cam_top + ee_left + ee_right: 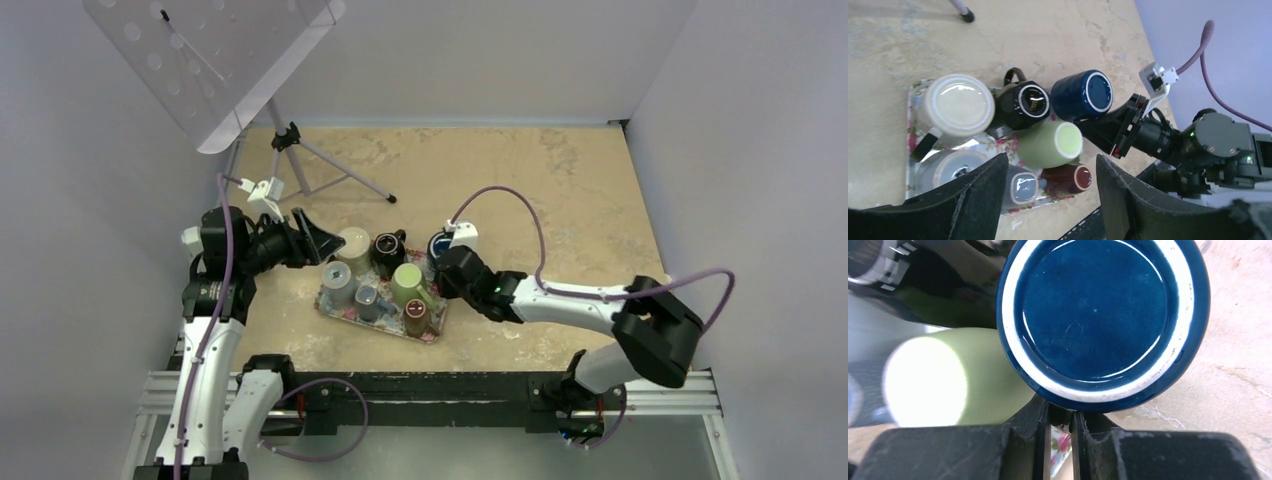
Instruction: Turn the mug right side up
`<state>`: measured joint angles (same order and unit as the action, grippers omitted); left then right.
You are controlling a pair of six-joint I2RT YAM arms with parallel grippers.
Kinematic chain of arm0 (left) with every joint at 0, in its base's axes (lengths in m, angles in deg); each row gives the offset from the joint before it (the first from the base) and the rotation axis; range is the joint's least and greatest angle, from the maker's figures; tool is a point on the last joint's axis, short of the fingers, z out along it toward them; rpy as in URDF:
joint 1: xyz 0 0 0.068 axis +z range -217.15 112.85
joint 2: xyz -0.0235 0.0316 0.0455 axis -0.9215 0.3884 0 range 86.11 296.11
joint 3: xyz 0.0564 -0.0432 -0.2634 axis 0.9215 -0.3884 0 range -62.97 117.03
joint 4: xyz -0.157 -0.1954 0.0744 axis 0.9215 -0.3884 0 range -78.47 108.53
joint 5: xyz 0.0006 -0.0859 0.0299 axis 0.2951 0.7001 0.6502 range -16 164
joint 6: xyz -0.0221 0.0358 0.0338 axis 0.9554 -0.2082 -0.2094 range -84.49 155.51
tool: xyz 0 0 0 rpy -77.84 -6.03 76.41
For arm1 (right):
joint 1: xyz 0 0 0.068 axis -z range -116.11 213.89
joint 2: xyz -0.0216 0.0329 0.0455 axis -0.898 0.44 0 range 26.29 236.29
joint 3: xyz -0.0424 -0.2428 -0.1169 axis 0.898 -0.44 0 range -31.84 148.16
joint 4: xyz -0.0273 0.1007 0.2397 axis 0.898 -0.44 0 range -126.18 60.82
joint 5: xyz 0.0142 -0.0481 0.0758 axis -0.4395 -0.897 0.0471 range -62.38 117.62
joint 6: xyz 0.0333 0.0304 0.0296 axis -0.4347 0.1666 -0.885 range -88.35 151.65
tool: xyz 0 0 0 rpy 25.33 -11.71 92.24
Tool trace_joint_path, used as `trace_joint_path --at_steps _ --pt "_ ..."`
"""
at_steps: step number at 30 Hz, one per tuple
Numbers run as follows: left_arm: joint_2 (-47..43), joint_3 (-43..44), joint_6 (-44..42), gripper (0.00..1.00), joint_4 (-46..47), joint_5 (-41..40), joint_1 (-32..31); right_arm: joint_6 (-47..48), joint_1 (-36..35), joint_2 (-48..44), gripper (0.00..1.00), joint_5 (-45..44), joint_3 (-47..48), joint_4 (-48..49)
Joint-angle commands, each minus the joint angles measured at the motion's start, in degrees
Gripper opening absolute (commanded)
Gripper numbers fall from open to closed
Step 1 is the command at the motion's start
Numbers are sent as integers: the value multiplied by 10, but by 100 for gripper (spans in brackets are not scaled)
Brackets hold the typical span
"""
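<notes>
A dark blue mug (pixel 440 243) is at the right end of the floral tray (pixel 335 308), its white-ringed base turned up and toward my cameras. It also shows in the left wrist view (pixel 1082 95) and fills the right wrist view (pixel 1103 315). My right gripper (pixel 450 264) is shut, with a narrow gap, on a dark part at the mug's lower side that looks like the handle (pixel 1060 412). My left gripper (pixel 315 240) is open and empty, hovering at the tray's left end above the other mugs (pixel 1052 160).
The tray holds several mugs: a cream one base up (pixel 352 243), a black one (pixel 388 250), a light green one base up, a maroon one (pixel 416 315), and two grey ones (pixel 350 288). A music stand's tripod (pixel 290 150) stands at the back left.
</notes>
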<state>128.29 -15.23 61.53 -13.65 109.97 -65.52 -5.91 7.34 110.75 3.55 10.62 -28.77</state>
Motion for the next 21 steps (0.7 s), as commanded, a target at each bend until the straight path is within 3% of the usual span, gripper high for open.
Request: trace_joint_path --at_steps 1,4,8,13,18,21 --pt "16 5 44 68 64 91 -12 -19 33 -138 0 33 0 34" --pt "41 1 93 68 105 101 -46 -29 102 -219 0 163 -39 105" --pt "100 15 187 73 207 115 -103 -44 149 -297 0 250 -56 169" --pt "222 118 259 82 282 147 -172 -118 194 -304 0 398 -51 308" --pt "304 175 372 84 402 184 -185 -173 200 -290 0 435 -44 411" --pt "329 197 393 83 435 188 -189 -183 200 -282 0 440 -35 430"
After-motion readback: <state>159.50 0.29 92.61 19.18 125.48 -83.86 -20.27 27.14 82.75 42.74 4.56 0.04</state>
